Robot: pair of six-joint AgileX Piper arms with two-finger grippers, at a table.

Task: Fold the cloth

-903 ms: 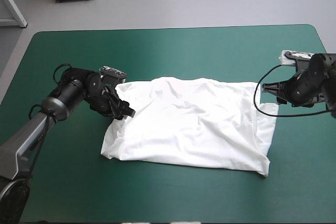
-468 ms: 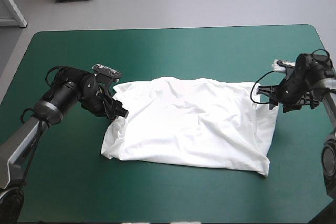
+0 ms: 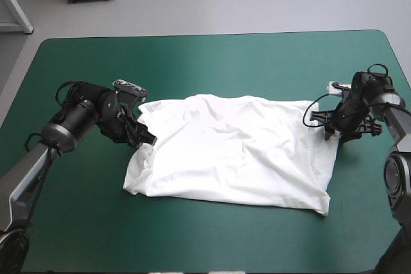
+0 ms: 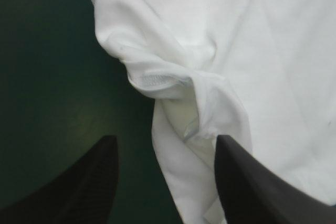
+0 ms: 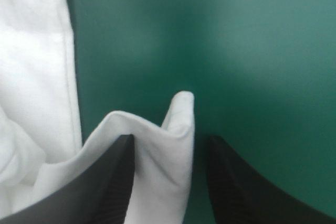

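At the two side ends of the T-shirt [image 3: 231, 149], I want both pinches deep and simultaneous, catching every layer before lifting. My left end effector [image 3: 149, 138] is released astride the bunched sleeve [image 4: 168, 77], and my right end effector [image 3: 323, 122] is released around a raised corner fold [image 5: 176, 124]. The white T-shirt lies spread mid-counter [image 3: 192, 62], wrinkled, with slightly rumpled edges.

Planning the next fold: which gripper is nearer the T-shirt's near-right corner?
Right. The right gripper is at the T-shirt's right edge, beyond that corner; the left gripper is at the left edge.
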